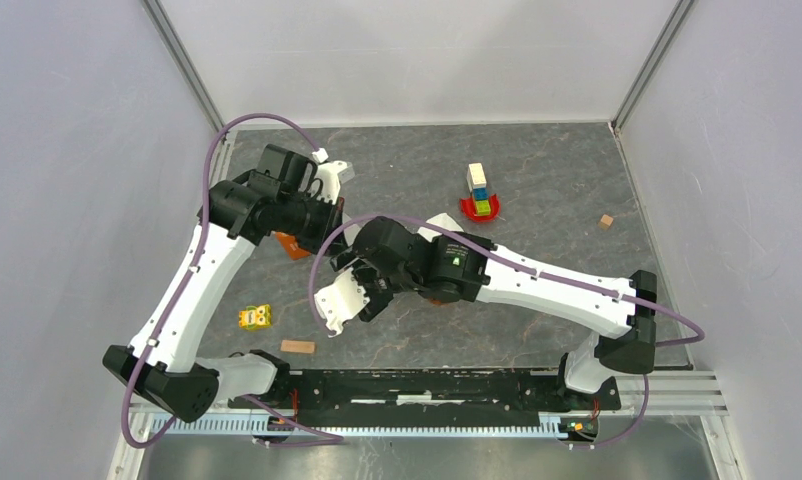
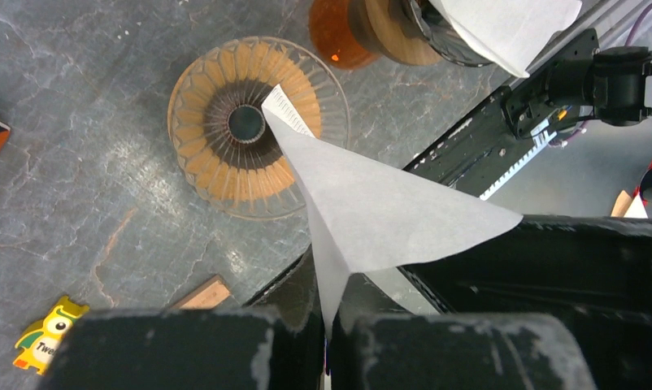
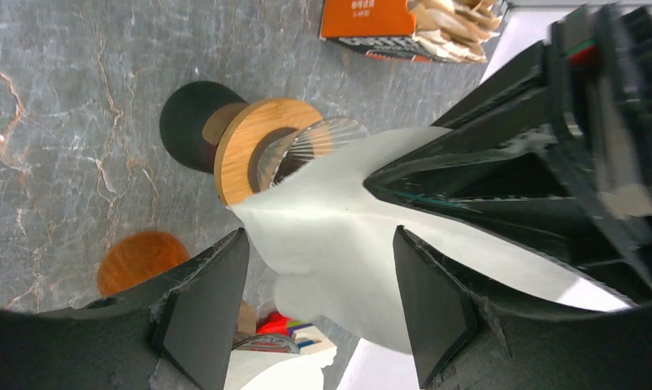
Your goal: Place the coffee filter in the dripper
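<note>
My left gripper [image 2: 331,313] is shut on the white paper coffee filter [image 2: 380,211], pinching its edge. The filter's crimped tip hangs just over the dripper [image 2: 225,154], a ribbed glass cone with a dark centre standing on the slate table. In the right wrist view the dripper [image 3: 245,158] shows its wooden collar, and the filter [image 3: 339,203] bulges between the spread fingers of my right gripper [image 3: 320,244], which is open around it. From above, my right gripper and arm hide the dripper.
An orange box of filters [image 1: 292,245] lies left of the grippers. An amber round object with a wooden ring [image 2: 363,32] sits under the right arm. A yellow owl toy [image 1: 255,317] and a wooden block [image 1: 297,347] lie near the front. A block stack [image 1: 479,192] stands far right.
</note>
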You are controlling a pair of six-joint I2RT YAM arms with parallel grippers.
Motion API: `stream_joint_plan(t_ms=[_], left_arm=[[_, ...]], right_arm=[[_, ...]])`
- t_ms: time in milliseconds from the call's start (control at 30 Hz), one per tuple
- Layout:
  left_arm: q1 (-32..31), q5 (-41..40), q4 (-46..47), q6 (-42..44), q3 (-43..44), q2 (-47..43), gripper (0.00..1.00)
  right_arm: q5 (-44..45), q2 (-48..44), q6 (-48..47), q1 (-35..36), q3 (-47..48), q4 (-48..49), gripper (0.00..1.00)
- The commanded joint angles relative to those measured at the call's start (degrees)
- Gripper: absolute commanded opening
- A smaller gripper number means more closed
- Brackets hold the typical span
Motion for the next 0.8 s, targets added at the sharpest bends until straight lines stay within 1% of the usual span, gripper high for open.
stream_joint_plan(t_ms=[0, 100, 200, 367, 600, 767], left_arm=[[0.12, 1.46, -1.60, 3.88, 0.05, 0.21, 0.02], [0.20, 1.64, -1.81, 3.88, 0.08, 0.51, 0.02], [0.63, 2.04, -2.55, 4.05, 0.26, 1.26, 0.02], [2.73, 4.93, -3.87, 4.05, -0.02, 2.84, 0.02], [4.42, 8.68, -4.01, 3.61, -1.67, 4.10, 0.02], [5.43, 10.27, -4.01, 3.32, -2.64, 4.78, 0.02]], right_arm=[[-4.88, -0.76, -0.62, -1.39, 2.29, -0.80, 0.71], [-5.82, -0.61, -0.62, -2.91, 1.46, -0.45, 0.70], [-8.52, -0.63, -0.55, -5.17, 1.13, -0.32, 0.69], [-13.05, -0.58, -0.05, -8.18, 0.88, -0.07, 0.66], [-16.16, -0.64, 0.27, -9.88, -1.01, 1.26, 0.61], [-19.54, -0.43, 1.00, -11.12, -1.27, 1.61, 0.60]])
